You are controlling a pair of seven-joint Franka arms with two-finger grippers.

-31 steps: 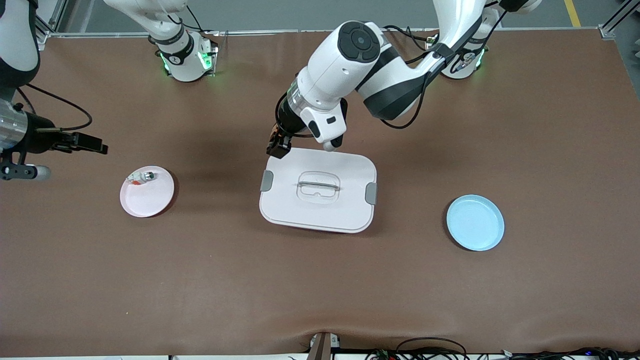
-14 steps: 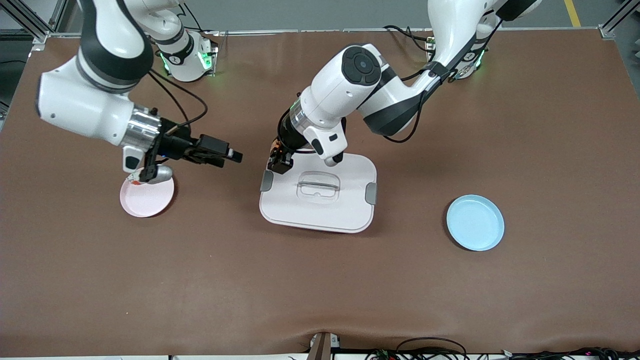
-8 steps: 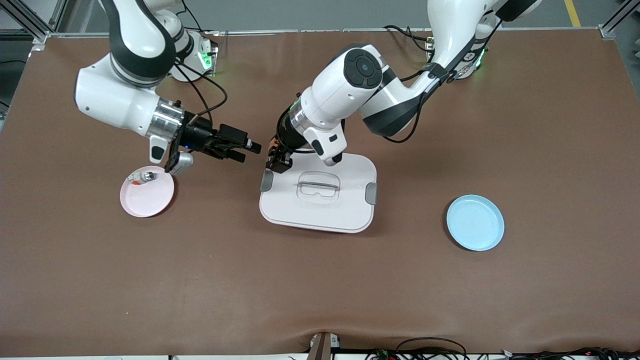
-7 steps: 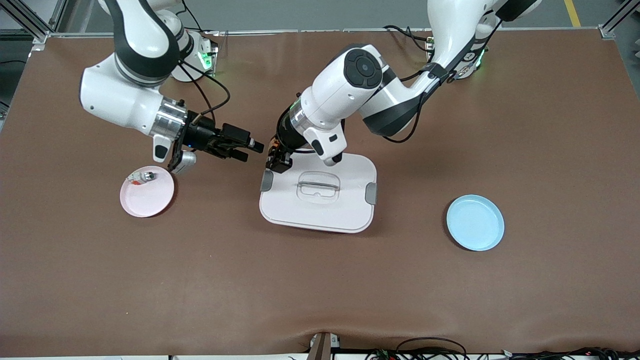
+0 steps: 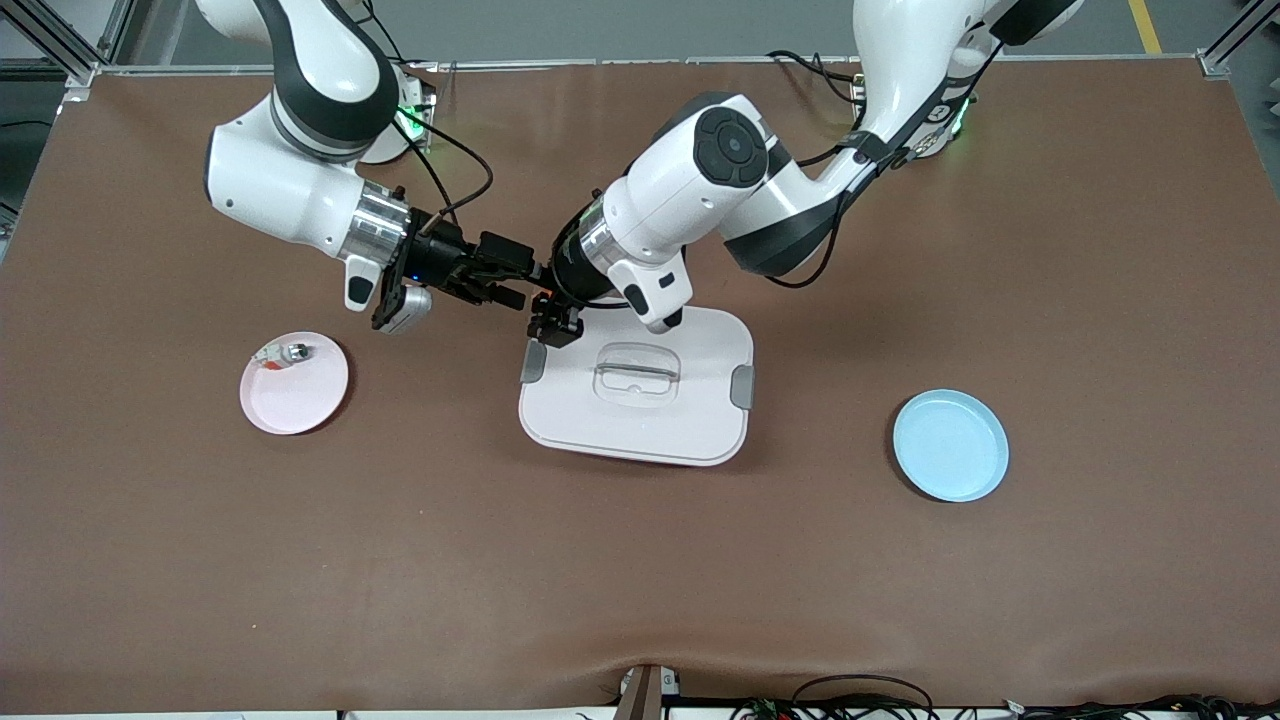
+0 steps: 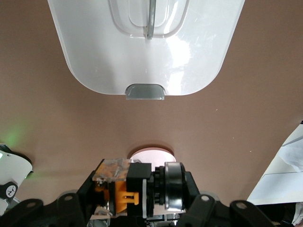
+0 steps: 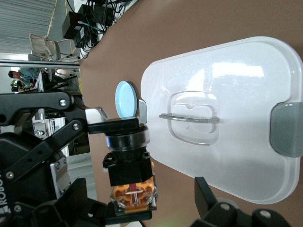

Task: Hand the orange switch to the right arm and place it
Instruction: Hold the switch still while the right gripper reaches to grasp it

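Orange switch [image 6: 137, 190] sits clamped in the left gripper [image 5: 545, 318], up over the white lidded box's [image 5: 640, 420] edge at its ten o'clock corner. Right gripper [image 5: 512, 278] has its fingers [image 7: 208, 193] spread wide either side of the switch, not touching it.

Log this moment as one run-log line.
phase: handover | left gripper: shut on orange switch, over white lidded box edge | right gripper: open, fingers flanking switch | pink plate: small part on it

Orange switch [image 6: 137, 193] in left gripper [image 5: 545, 318]
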